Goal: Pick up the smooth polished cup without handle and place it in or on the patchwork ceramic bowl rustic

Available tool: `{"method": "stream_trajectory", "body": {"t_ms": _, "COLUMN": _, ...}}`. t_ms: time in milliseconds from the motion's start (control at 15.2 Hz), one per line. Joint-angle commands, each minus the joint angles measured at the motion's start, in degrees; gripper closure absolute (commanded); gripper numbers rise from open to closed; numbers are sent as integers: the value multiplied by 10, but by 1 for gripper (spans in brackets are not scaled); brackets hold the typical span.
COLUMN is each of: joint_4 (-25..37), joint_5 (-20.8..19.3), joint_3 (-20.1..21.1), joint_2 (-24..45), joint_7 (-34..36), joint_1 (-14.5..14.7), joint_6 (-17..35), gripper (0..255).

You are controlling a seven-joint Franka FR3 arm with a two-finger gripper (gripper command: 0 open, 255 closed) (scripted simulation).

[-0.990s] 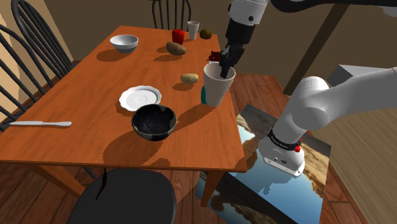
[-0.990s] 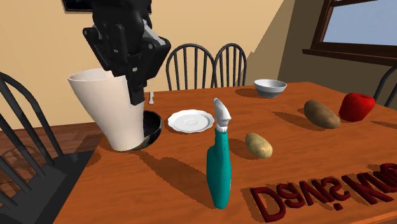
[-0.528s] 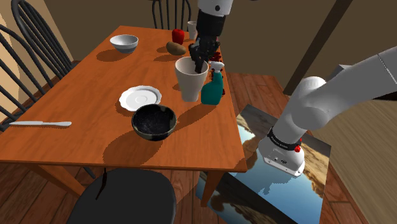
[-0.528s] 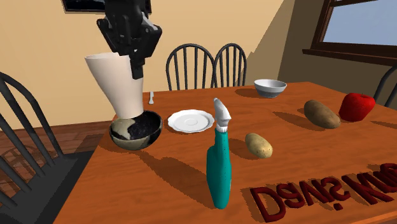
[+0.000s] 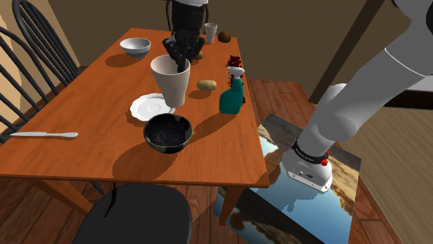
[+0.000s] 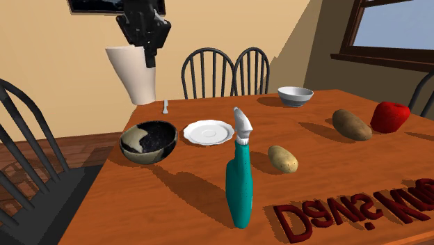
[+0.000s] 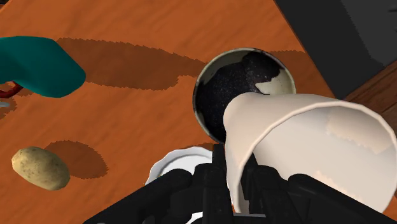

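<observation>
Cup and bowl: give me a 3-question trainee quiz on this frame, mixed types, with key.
1. True or false: the cup sits inside the dark bowl.
2. The gripper is shut on: A the cup's rim; B the spray bottle; C the potato.
3. Fill in: on the table next to the dark bowl lies a white ____.
Key: 1 false, the cup hangs in the air, clear of the bowl. 2 A. 3 plate.
</observation>
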Motion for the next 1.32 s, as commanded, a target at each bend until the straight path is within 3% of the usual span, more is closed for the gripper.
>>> {"method": "stream_trajectory", "body": {"t_ms": 0, "joint_4": 60, "joint_5": -20, "joint_3": 19, "joint_2": 55, "joint_7": 28, "joint_1": 0, "joint_6": -5, "gripper": 255}}
{"method": "stream_trajectory", "body": {"t_ms": 1254, "joint_4": -73, "joint_5": -18, "joint_3": 27, "joint_2": 69, "joint_7": 20, "joint_1": 5, "joint_6": 141, "gripper": 255}}
